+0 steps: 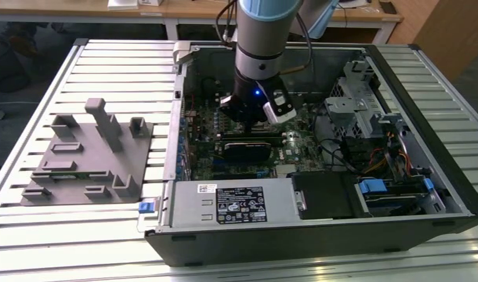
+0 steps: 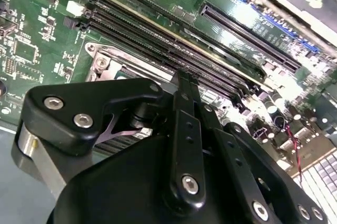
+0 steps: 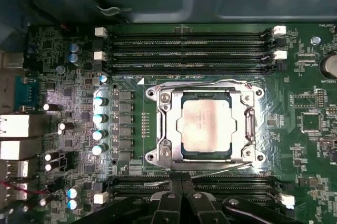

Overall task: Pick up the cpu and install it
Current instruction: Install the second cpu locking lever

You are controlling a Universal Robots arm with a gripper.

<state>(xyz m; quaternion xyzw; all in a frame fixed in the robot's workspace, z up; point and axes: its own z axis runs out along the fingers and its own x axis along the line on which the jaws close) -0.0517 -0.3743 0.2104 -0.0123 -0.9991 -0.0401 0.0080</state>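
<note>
The cpu [image 3: 205,125] lies seated inside the socket frame [image 3: 158,124] on the motherboard [image 3: 63,97], between the memory slots [image 3: 189,50]. The gripper [image 3: 181,203], beside the socket frame, has fingers [image 3: 176,184] pressed together, holding nothing. Placement appears done.

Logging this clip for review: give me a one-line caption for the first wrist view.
The cpu sits in its socket frame on the motherboard, memory slots beside it, gripper fingers together and holding nothing.
</note>
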